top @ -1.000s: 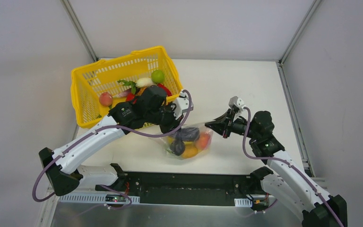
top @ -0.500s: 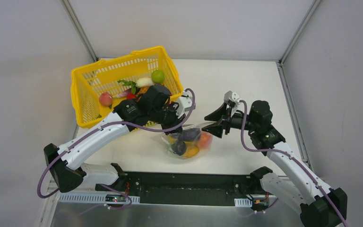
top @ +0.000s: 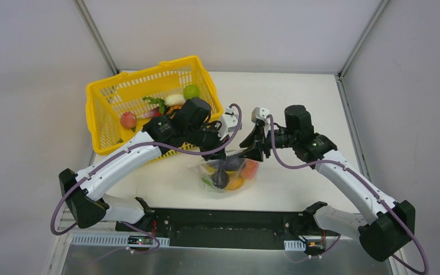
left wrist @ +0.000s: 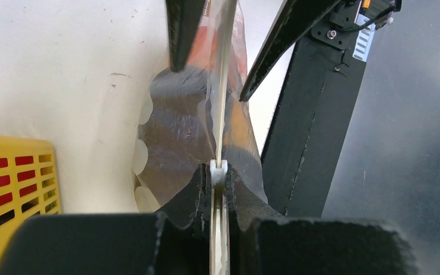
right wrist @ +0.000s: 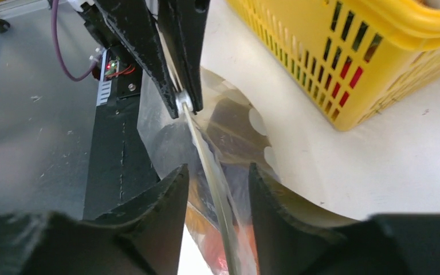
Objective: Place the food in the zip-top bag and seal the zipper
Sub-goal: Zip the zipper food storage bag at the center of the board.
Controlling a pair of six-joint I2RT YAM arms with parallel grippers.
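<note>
The zip-top bag (top: 227, 173) lies on the table in front of the basket, holding a dark eggplant (top: 230, 164), an orange piece (top: 234, 183) and a red piece (top: 251, 168). My left gripper (top: 222, 151) is shut on the zipper's white slider, holding the bag's top edge up; in its wrist view the jaws (left wrist: 219, 172) pinch it. My right gripper (top: 251, 147) is open and straddles the zipper (right wrist: 209, 166) close to the left gripper; its fingers (right wrist: 169, 195) stand on either side without touching.
The yellow mesh basket (top: 110, 96) stands at the back left with a green fruit (top: 191, 91), a pink fruit (top: 128, 120) and other food inside. Its wall (right wrist: 344, 74) is close beside the bag. The black mounting rail (top: 229, 220) runs along the near edge.
My right gripper has opened and moved left along the bag's top edge toward the left gripper. The left gripper kept its hold and shifted slightly right.
</note>
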